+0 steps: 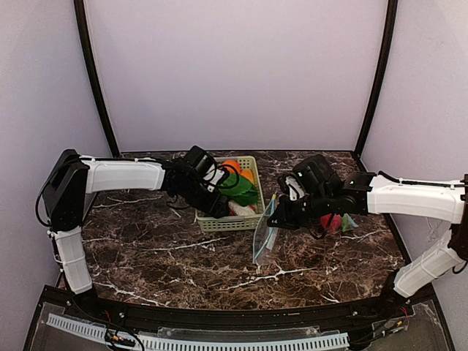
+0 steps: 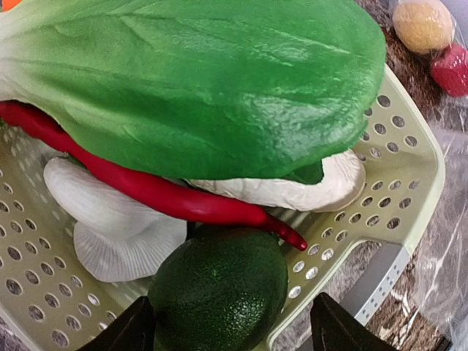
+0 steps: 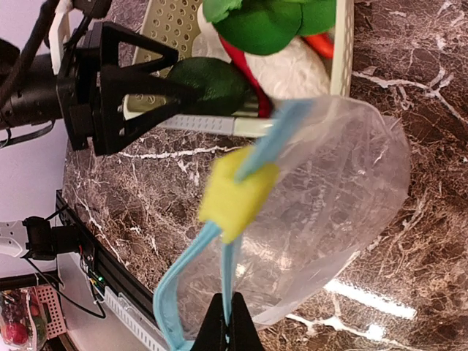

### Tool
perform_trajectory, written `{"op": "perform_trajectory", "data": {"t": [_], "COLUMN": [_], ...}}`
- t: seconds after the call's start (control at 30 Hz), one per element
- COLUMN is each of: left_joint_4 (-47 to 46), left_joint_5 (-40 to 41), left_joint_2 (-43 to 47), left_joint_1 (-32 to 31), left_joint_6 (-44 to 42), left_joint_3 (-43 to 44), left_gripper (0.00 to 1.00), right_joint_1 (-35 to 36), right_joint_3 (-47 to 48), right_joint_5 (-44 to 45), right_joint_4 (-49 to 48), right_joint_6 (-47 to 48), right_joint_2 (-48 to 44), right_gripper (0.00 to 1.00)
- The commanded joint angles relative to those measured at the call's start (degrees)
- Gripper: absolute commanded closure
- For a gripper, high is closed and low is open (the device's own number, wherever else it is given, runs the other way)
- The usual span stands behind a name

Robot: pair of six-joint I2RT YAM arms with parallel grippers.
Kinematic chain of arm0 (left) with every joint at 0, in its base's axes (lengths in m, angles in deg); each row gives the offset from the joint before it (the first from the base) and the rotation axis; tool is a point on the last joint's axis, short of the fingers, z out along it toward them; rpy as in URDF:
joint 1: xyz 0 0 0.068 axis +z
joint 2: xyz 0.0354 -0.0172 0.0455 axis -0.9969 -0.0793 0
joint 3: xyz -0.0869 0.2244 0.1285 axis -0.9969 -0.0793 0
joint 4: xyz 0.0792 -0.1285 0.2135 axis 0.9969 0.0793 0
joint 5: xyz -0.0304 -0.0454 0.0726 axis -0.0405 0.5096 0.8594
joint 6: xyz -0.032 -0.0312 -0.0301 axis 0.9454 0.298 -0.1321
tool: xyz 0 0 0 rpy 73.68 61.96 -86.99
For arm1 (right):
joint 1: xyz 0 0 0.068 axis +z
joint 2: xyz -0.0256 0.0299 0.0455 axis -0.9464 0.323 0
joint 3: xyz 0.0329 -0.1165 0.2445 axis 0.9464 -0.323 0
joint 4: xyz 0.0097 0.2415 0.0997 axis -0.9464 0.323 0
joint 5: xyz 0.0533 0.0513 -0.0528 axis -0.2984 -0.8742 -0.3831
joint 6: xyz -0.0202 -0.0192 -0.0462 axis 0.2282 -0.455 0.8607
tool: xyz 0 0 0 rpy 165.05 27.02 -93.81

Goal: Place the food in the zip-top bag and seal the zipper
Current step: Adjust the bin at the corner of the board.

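A pale green lattice basket (image 1: 228,219) holds the food: leafy greens (image 2: 197,80), a red chilli (image 2: 146,190), a white mushroom (image 2: 110,219) and a dark green avocado-like fruit (image 2: 219,289). My left gripper (image 2: 232,325) is open, its fingers on either side of the dark green fruit at the basket's near corner. The right-hand finger stands by the basket rim. The clear zip-top bag (image 3: 329,219) hangs just right of the basket with its mouth gaping. My right gripper (image 3: 234,333) is shut on the bag's blue zipper strip, below the yellow slider (image 3: 238,194).
More toy food lies on the marble table (image 1: 183,256) right of the bag: a yellowish fruit (image 2: 423,24) and a red piece (image 2: 451,68), partly hidden by my right arm (image 1: 409,197) in the top view. The basket wall (image 2: 409,183) stands between the left gripper and the bag.
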State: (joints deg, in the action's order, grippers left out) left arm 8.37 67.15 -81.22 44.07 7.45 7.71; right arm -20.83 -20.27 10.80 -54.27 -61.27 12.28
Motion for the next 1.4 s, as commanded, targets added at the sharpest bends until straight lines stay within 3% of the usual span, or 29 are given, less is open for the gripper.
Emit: {"op": "perform_trajectory", "data": {"t": [0.0,0.43,0.8,0.87,1.03,1.13,1.37], "left_joint_4": [7.99,10.39,16.56,16.52,13.24,11.01,4.41], "left_joint_5": [-0.22,-0.36,5.24,5.40,3.87,3.92,4.52], "left_joint_2": [5.29,1.83,-0.80,-0.73,0.79,4.36,14.29], "left_joint_1": [-0.96,-1.10,-2.37,-2.33,-2.55,-2.58,-2.58], "left_joint_6": [1.41,2.41,-0.05,-0.11,0.85,1.94,3.75], "left_joint_3": [-6.01,-3.32,-2.03,-2.15,-2.91,-3.34,-6.62], "left_gripper": [0.25,0.19,0.16,0.19,0.43,0.49,0.52], "right_joint_1": [0.48,0.48,0.48,0.48,0.48,0.48,0.46], "right_joint_3": [-0.22,-1.91,-1.93,-1.84,-1.56,-1.68,-1.33], "right_joint_5": [-0.22,0.32,0.91,0.90,1.10,1.37,2.45], "right_joint_4": [-1.25,-1.72,-1.87,-1.89,-1.91,-1.74,-0.95], "right_joint_6": [0.95,0.51,0.75,0.85,0.87,0.86,1.29], "right_joint_2": [-0.36,-2.25,-2.88,-2.78,-2.73,-3.03,-2.82], "right_gripper": [1.00,1.00,1.00,1.00,1.00,1.00,1.00]}}
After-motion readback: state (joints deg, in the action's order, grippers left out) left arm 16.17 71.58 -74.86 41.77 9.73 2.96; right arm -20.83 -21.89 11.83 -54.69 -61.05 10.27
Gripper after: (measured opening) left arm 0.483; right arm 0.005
